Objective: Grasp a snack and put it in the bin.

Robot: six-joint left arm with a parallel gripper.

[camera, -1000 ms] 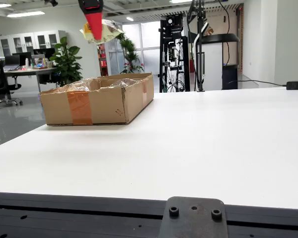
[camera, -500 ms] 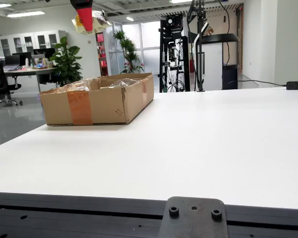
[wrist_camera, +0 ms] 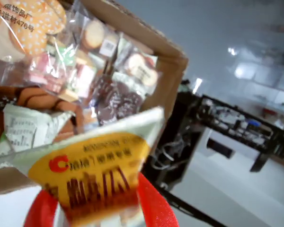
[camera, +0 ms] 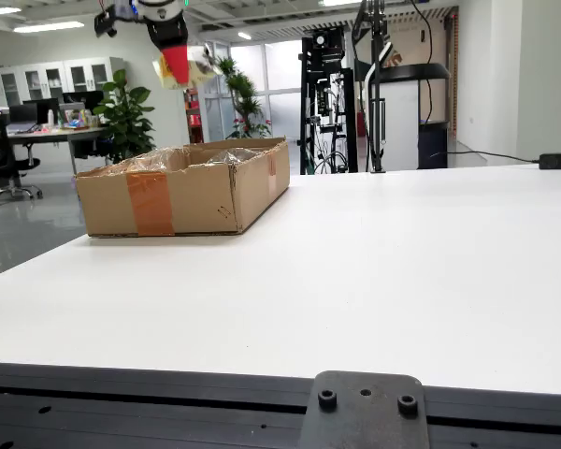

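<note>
An open office is stretching behind a white bench (camera: 374, 271), with a cardboard bin (camera: 182, 192) sitting at about ten o'clock in the fixed view. High above it, near eleven o'clock, the red hand (camera: 176, 64) is hanging with a yellow snack packet (camera: 196, 65) pinched between its fingers.

In the riding view, the hand (wrist_camera: 102, 213) is clamping the snack packet (wrist_camera: 97, 170) by its lower edge at six o'clock, while the bin (wrist_camera: 173, 61), full of wrapped snacks, is lying at ten o'clock. The packet looks light, crinkly and slippery, so a grip on the sealed edge seems safest.
</note>
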